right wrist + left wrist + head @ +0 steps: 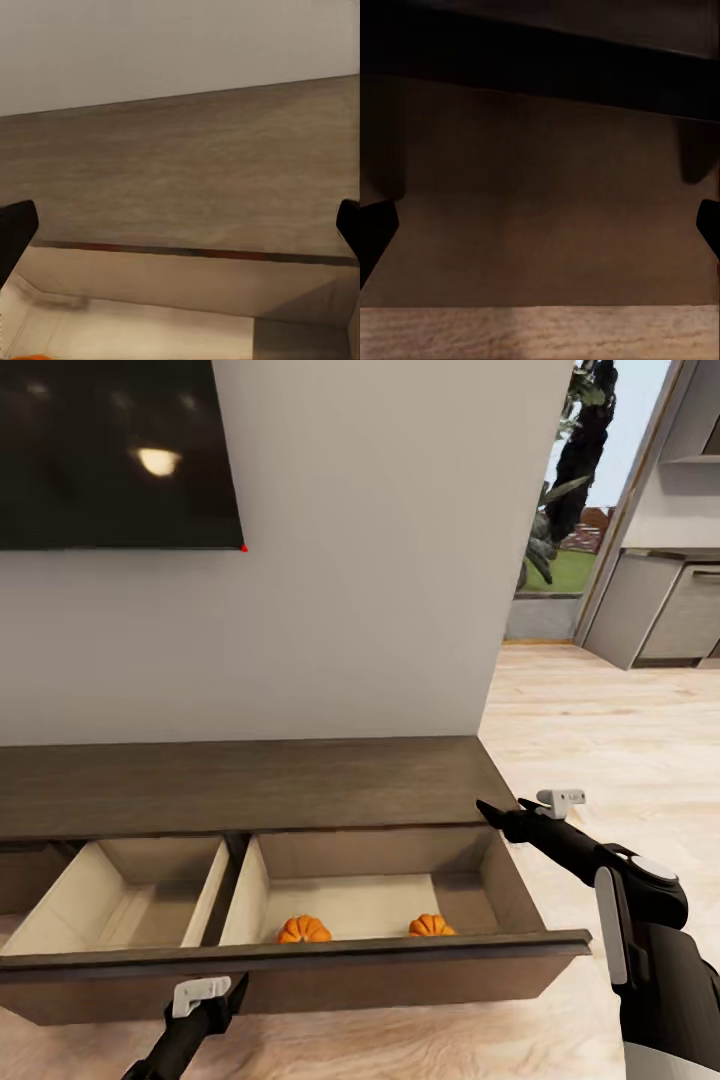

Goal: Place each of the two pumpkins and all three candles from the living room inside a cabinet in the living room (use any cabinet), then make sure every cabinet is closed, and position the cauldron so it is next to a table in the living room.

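- Cabinet point(250, 780): long, low, dark brown, stood against the white wall; its flat top was bare.
- Drawer point(300, 960): wide, pulled fully out; pale inside, split by a divider point(232, 890) into a left and a right compartment.
- Pumpkins: two, both in the right compartment, against the drawer's front wall. One point(303, 930) lay near the divider, the other point(431, 925) toward the right end; well apart. Both were partly hidden by the front edge.
- Left compartment: only pale bottom and walls showed.
- Left gripper point(207, 1000): at the drawer's dark front panel, below its top edge, left of centre. Its wrist view showed the brown panel close ahead with a dark fingertip at either side, spread wide, nothing between them.
- Right gripper point(495, 815): hovered at the drawer's right rear corner, beside the cabinet's right end. Its wrist view looked over the cabinet top and into the drawer, fingertips wide apart, nothing held.
- Television point(110, 450): dark screen on the wall above the cabinet.
- Floor point(600, 720): light wood, running right toward a window and grey kitchen units.
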Motion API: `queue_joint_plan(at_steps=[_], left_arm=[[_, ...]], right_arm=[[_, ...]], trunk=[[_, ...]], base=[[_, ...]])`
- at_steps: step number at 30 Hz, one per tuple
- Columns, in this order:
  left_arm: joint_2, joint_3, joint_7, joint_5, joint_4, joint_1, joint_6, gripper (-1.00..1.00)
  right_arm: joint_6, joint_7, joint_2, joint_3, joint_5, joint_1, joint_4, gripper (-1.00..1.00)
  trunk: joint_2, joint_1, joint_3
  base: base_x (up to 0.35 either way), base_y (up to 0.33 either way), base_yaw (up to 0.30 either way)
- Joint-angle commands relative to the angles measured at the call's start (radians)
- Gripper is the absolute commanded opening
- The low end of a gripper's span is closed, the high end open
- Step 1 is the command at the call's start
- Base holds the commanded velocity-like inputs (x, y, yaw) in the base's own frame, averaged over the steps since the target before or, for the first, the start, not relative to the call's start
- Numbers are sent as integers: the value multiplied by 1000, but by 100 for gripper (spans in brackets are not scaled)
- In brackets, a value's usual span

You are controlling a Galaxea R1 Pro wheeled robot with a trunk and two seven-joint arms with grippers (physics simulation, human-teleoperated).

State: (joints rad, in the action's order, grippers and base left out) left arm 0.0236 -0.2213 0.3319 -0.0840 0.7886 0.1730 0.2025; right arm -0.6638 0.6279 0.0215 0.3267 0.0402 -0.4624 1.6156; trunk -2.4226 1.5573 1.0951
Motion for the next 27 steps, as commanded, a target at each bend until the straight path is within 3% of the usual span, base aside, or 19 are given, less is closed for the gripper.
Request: queue_joint_plan(at_steps=[1,23,27], left_arm=[[0,-2,9,-11,-1,1,1,100],[1,-6,10,-11,-2,2,19,100],[2,-6,10,-11,-2,2,20,100]], right_arm=[[-5,7,0,2,4,-1,1,100],[-5,7,0,2,4,-5,1,100],[-5,7,1,2,4,-5,1,100]], trunk=[[0,0,1],[0,0,1],[0,0,1]], base=[[344,0,0],[344,0,0],[162,0,0]])
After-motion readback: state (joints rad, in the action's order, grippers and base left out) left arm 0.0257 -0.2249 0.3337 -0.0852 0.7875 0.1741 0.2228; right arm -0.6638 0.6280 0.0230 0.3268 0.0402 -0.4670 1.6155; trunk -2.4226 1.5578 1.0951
